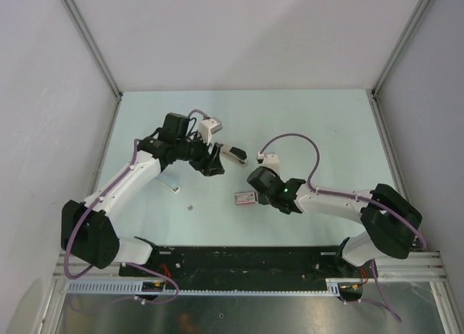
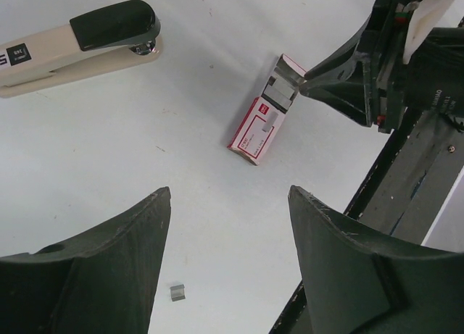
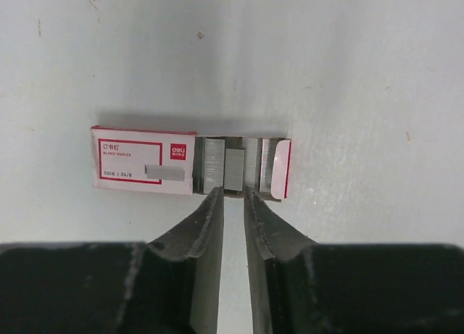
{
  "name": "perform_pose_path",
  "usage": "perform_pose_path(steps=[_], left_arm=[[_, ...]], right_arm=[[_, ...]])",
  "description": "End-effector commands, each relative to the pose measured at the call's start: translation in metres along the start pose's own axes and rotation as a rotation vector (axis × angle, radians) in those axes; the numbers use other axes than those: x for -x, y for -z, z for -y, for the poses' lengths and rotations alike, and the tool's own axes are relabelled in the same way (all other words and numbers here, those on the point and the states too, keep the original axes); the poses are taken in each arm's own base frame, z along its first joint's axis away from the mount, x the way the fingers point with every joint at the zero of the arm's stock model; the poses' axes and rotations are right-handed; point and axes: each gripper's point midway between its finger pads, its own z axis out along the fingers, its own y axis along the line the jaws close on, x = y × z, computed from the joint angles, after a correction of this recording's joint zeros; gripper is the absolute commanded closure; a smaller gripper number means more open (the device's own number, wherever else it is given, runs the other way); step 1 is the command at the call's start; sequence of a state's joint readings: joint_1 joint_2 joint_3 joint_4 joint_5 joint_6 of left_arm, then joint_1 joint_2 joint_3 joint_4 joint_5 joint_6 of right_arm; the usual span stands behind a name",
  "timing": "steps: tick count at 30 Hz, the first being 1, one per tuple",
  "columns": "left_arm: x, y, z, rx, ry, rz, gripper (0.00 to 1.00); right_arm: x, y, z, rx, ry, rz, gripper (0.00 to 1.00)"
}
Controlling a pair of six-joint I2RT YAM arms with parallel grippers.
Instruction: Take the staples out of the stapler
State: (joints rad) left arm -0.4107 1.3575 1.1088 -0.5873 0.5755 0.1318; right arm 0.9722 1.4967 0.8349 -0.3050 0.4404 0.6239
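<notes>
The stapler (image 2: 80,40) is a pale beige bar with a black top, lying on the table (image 2: 145,145) beyond my left gripper (image 2: 228,196); from above the stapler (image 1: 233,154) shows just right of that gripper (image 1: 215,162). The left gripper is open and holds nothing. A red-and-white staple box (image 3: 141,160) lies open with grey strips of staples (image 3: 235,169) showing inside. My right gripper (image 3: 232,193) rests its tips at the box's open end, jaws a narrow gap apart with nothing between them. One loose staple bit (image 2: 177,292) lies near the left finger.
From above, the staple box (image 1: 246,197) sits mid-table beside the right gripper (image 1: 256,193), with the loose bit (image 1: 190,206) to its left. A small pale piece (image 1: 173,185) lies by the left arm. Grey walls enclose the table on three sides.
</notes>
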Motion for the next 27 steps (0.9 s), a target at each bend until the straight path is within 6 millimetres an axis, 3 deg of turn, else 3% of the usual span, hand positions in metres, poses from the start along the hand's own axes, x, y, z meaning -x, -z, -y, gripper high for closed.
perform_pose_path(steps=[1,7,13,19,27], left_arm=[[0.008,0.008,0.01,-0.024,-0.093,0.035,0.29],[-0.021,-0.012,0.001,0.036,-0.234,-0.073,0.29],[-0.064,-0.045,-0.014,0.053,-0.379,-0.257,0.33],[-0.075,-0.07,-0.025,0.063,-0.435,-0.344,0.37],[-0.093,-0.095,-0.023,0.07,-0.482,-0.408,0.39]], right_arm=[[0.029,0.008,0.005,-0.025,-0.036,0.076,0.81],[0.038,0.001,0.035,0.024,-0.175,0.052,0.84],[0.028,-0.003,0.039,0.235,-0.366,-0.004,0.78],[0.017,-0.009,0.043,0.345,-0.489,-0.052,0.78],[-0.002,-0.02,0.037,0.44,-0.597,-0.127,0.78]])
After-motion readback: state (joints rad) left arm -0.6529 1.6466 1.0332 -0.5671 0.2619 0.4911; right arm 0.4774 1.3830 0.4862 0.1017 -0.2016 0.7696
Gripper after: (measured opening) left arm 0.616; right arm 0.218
